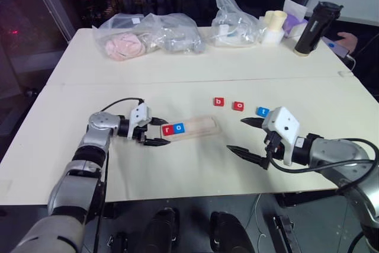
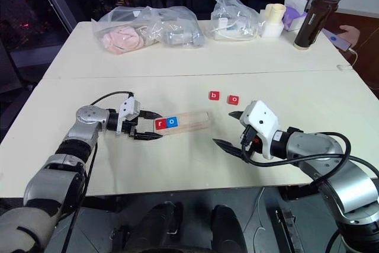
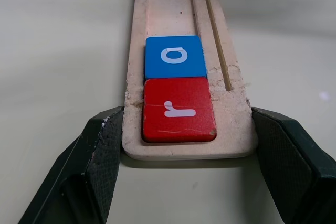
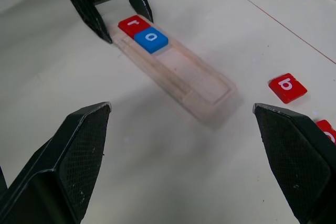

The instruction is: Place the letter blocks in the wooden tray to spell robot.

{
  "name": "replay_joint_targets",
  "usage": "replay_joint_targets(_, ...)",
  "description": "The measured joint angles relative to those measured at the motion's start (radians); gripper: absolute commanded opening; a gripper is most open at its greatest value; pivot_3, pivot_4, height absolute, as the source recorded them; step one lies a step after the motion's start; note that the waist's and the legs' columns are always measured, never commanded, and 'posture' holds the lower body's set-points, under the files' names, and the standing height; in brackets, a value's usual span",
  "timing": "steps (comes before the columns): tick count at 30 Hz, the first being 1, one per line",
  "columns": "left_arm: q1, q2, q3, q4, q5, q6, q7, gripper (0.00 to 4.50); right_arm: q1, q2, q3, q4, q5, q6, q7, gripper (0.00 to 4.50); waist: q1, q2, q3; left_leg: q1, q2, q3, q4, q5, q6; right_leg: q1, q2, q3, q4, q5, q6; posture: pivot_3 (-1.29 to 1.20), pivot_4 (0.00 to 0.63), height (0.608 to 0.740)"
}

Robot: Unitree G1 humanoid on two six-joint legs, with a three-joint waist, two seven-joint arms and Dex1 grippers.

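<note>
far edge of the worktop [image 1: 195, 78]: clear plastic bags [image 1: 148, 35], a cream paper roll [image 1: 274, 26] and a black flask [image 1: 314, 28]; none obstructs the tray. wooden tray [image 1: 192, 128], a pale grooved strip, lies near mid-worktop, holding a red r block [image 3: 178, 109] touching a blue o block [image 3: 175, 56] at its left end. left gripper [image 1: 159, 131] jaws clamp that end's sides. red b block [image 1: 219, 102], red o block [image 1: 238, 105] and blue block [image 1: 262, 111] lie loose behind, flat glossy squares. right gripper [image 1: 246, 137] jaws spread, empty.

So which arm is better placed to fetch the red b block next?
Probably the right: its open gripper hovers near the small red square b block, while the left gripper is clamped on the light wooden tray's end.
</note>
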State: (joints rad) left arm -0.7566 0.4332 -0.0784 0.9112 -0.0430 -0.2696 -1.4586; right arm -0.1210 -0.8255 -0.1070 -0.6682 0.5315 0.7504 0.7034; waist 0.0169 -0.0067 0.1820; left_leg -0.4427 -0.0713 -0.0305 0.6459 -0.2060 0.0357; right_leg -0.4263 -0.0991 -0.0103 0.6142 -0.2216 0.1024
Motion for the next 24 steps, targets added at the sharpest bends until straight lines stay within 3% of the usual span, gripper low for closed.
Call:
replay_joint_targets(17, 0.149, -0.009, -0.154, -0.469, 0.034, 0.205, 0.088, 3.14, -0.001, -0.012, 0.002, -0.001, -0.007, 0.006, -0.008, 4.5, -0.001, 0.001, -0.001, 0.0, 0.0, 0.0, 0.0, 0.0, 0.0, 0.0, 0.0, 0.0, 0.0, 0.0, 0.0, 0.0, 0.15, 0.738)
replay_joint_targets(24, 0.181, -0.006, -0.181, -0.566, 0.029, 0.306, 0.117, 3.14, -0.001, -0.012, 0.005, -0.001, -0.016, 0.005, -0.009, 4.5, -0.001, 0.001, -0.001, 0.0, 0.0, 0.0, 0.0, 0.0, 0.0, 0.0, 0.0, 0.0, 0.0, 0.0, 0.0, 0.0, 0.15, 0.738)
